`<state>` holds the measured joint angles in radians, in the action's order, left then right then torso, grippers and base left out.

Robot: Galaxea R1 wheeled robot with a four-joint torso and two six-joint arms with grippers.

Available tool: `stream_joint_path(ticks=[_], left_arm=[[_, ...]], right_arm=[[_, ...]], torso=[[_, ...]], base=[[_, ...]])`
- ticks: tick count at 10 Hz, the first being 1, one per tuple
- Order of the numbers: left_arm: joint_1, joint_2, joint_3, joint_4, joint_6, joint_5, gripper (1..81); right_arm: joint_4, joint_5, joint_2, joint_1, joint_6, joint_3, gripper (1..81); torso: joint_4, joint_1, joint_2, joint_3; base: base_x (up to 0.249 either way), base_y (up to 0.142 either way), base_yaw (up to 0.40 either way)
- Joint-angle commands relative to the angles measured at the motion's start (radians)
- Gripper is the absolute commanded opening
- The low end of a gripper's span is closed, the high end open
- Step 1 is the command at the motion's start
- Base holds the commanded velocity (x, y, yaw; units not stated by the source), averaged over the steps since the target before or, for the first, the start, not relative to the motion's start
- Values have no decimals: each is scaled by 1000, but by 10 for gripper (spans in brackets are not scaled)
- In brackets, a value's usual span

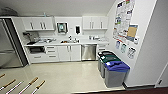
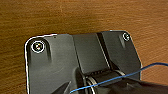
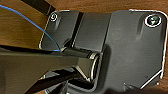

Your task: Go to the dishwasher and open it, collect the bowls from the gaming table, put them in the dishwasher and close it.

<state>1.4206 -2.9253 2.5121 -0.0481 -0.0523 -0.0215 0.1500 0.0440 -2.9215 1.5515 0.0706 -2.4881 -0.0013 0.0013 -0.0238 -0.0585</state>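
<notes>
The dishwasher [image 1: 88, 52] stands shut under the far counter, its steel front set between white cabinet doors and a narrow stack of drawers. A stretch of pale floor lies between me and it. The bowls and the gaming table are out of view. Both wrist views look down past my own dark plate onto a brown wooden surface, with a thin blue cable crossing each.
A tall steel fridge [image 1: 8, 50] stands at the far left. Three lidded bins [image 1: 113, 70] line the right wall under posters. A sink [image 1: 70, 41] and small items sit on the counter. Rods with wooden handles [image 1: 23, 86] poke in at the lower left.
</notes>
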Motion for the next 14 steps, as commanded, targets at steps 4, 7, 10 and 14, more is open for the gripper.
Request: stream_joint_path(ticks=[4, 7, 10, 14], left_arm=[[-53, 6, -7, 5, -1, 49, 811], [-51, 7, -7, 5, -1, 49, 811], [-48, 9, -6, 5, -1, 48, 811], [-50, 9, -7, 4, -1, 49, 811]], right_arm=[[10, -52, 2, -50, 5, 6, 811], [10, -52, 0, -50, 5, 0, 811], [10, -52, 0, -50, 5, 0, 811], [10, -52, -1, -49, 5, -1, 811]], torso=[[0, 0, 0, 0], [0, 0, 0, 0], [0, 0, 0, 0], [0, 0, 0, 0]], base=[[126, 0, 0], [119, 0, 0], [116, 0, 0], [116, 0, 0]])
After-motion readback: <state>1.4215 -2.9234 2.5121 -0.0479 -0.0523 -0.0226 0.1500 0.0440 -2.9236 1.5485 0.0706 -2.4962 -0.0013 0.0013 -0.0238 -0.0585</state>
